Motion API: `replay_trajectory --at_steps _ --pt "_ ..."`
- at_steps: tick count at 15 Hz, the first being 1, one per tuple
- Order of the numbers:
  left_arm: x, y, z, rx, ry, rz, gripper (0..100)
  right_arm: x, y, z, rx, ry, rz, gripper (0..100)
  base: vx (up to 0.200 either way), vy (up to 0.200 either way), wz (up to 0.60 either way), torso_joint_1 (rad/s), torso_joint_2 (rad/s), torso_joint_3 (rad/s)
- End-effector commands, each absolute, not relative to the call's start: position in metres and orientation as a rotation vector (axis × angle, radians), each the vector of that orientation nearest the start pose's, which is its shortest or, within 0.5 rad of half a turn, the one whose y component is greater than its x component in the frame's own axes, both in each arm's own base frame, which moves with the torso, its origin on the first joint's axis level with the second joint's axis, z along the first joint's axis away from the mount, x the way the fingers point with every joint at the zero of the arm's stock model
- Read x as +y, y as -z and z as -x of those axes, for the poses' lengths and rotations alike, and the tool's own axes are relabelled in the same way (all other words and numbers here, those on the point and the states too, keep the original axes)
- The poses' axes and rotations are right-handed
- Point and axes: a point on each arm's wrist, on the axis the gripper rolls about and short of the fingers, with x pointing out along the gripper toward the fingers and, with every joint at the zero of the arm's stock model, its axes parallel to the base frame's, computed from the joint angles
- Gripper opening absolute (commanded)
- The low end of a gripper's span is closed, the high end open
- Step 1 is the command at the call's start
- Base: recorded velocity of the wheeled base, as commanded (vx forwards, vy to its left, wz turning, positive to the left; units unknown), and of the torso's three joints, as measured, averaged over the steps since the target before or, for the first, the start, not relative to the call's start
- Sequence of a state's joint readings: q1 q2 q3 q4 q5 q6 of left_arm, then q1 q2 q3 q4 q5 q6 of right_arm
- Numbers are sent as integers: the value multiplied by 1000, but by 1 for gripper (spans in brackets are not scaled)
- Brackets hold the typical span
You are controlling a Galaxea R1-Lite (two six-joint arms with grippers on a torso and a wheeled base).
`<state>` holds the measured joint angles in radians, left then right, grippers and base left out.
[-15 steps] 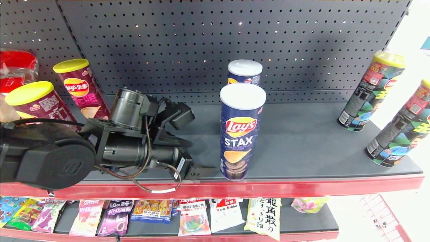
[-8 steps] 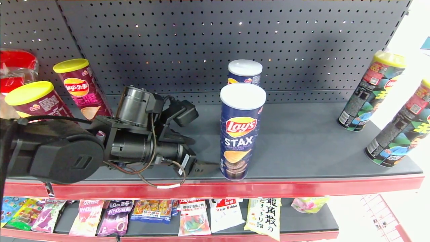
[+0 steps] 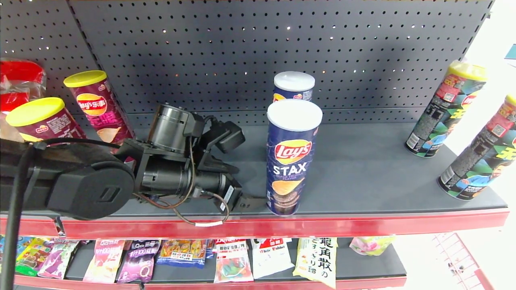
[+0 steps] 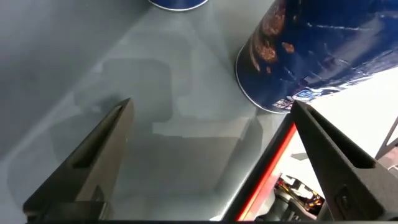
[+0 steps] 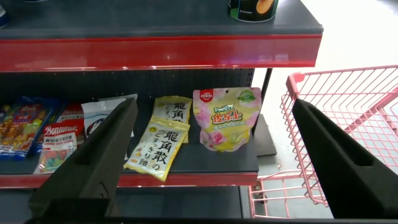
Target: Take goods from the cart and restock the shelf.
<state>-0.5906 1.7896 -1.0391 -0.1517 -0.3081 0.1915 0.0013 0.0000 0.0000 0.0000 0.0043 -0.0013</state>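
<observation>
Dark pegboard backs the grey shelf point(image 3: 363, 177), where your left gripper point(image 4: 211, 104) lies low with its fingers spread wide and empty, at 9 o'clock of the blue chips can point(image 3: 291, 161) and just beside it. That can stands upright at the red front edge, with a second blue can point(image 3: 294, 85) at its 12 o'clock. Your right gripper point(image 5: 214, 102), likewise released, faces the lower shelf's snack bags point(image 5: 227, 118), with the pink cart point(image 5: 348, 124) beside them.
</observation>
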Motion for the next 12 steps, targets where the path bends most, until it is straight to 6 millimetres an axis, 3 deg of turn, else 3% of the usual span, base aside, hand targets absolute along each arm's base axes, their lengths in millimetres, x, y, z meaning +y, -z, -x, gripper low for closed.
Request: replay_trajectory --at_steps 1,7,10,12 --pt "-189 -171 -269 531 928 -261 100 0 -75 23 0 -6 2 100 0 0 0 0 0 0" --pt "-179 -173 -266 532 901 -256 100 0 -75 23 0 -6 5 100 0 0 0 0 0 0" --pt "-155 -190 -247 493 868 -237 100 0 -75 23 0 -6 5 100 0 0 0 0 0 0" --pt "-125 -206 -214 444 827 -208 100 0 -75 23 0 -6 3 100 0 0 0 0 0 0"
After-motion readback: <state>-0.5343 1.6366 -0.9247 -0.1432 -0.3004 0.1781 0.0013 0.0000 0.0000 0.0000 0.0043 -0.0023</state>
